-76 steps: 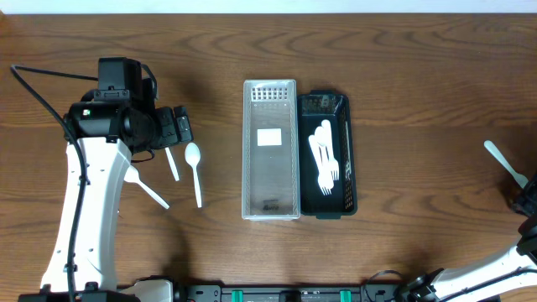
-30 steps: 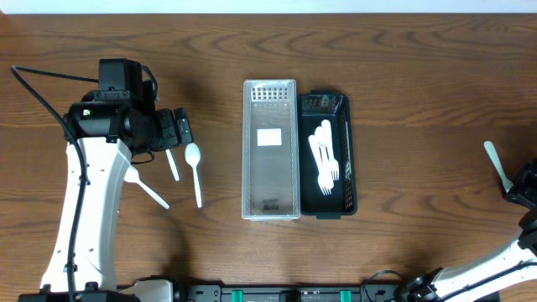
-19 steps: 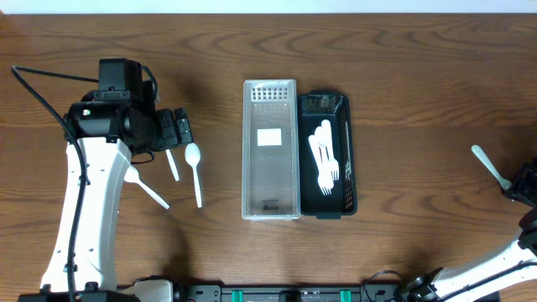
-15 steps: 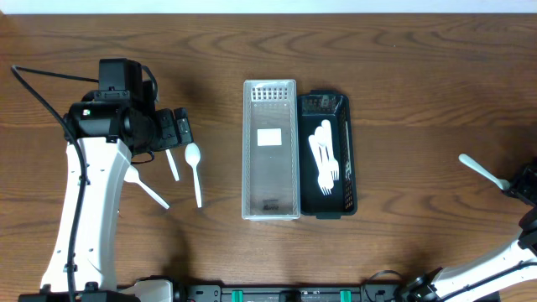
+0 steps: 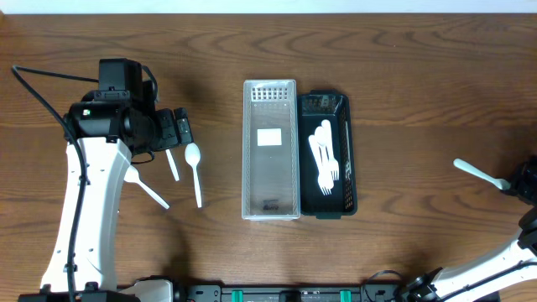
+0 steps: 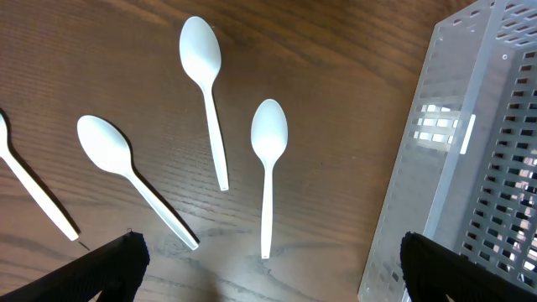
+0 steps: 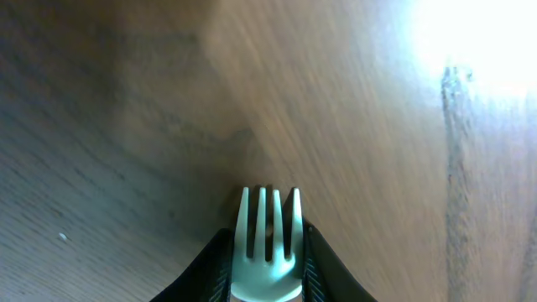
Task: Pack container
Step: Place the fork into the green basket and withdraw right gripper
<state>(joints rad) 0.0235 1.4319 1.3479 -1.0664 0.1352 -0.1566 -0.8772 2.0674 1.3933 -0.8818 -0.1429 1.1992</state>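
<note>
- Counter [image 5: 419, 84]: dark brown wood grain, bare. The right wrist view has a bright glare patch on it at top right.
- Room: only a thin pale strip shows past the counter's far edge. A black rail with green clips [image 5: 268, 294] runs along the near edge.
- Clear perforated bin [image 5: 270, 176] sits mid-counter, long axis far-to-near. It holds only a white label [image 5: 269, 137].
- No print is readable on the label. A small dark mark [image 5: 270, 204] near the bin's near end is too small to read. No brand is visible anywhere.
- Black mesh basket [image 5: 351, 168] sits flush against the bin on the right arm's side. Several white forks [image 5: 325, 159] lie inside, tines toward the near end.
- Right gripper [image 5: 522, 181] is at the counter's right edge, well apart from both containers. Its jaws are clamped on a white plastic fork [image 5: 474, 171], which sticks out toward the basket.
- The right wrist view shows that fork's tines just above the counter, with a jaw tight on each side.
- Left gripper [image 5: 178, 127] is over the left part of the counter, jaws wide apart with nothing between them.
- White plastic spoons [image 6: 268, 168] lie loose on the counter below the left gripper, well apart from the clear bin. Three show in full in the left wrist view, with part of a fourth at the frame edge.
</note>
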